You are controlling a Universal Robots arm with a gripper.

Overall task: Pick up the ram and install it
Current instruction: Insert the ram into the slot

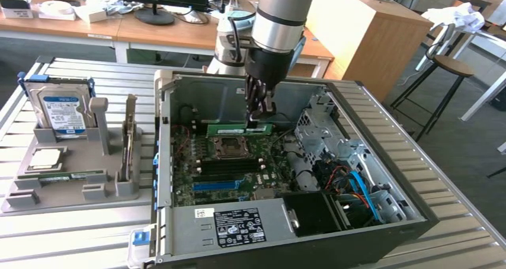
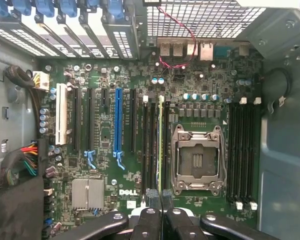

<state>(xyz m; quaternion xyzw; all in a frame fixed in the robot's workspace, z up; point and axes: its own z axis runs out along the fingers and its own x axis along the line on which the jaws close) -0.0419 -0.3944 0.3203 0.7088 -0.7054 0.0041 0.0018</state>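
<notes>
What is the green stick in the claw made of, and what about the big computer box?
The ram, pinched in the claw, looks like thin, matte green circuit board. It is probably a stiff fibreglass-type sheet, but that is a guess from its flat green look. The computer case looks like bare grey sheet metal, with a dull sheen, folded edges and punched holes.

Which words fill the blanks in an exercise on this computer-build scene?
The gripper is ____ on the ram.
The CPU socket on the motherboard is ____.
The hard drive stands in the grey holder on the exterior view's ____.
Missing words: shut; empty; left.
</notes>
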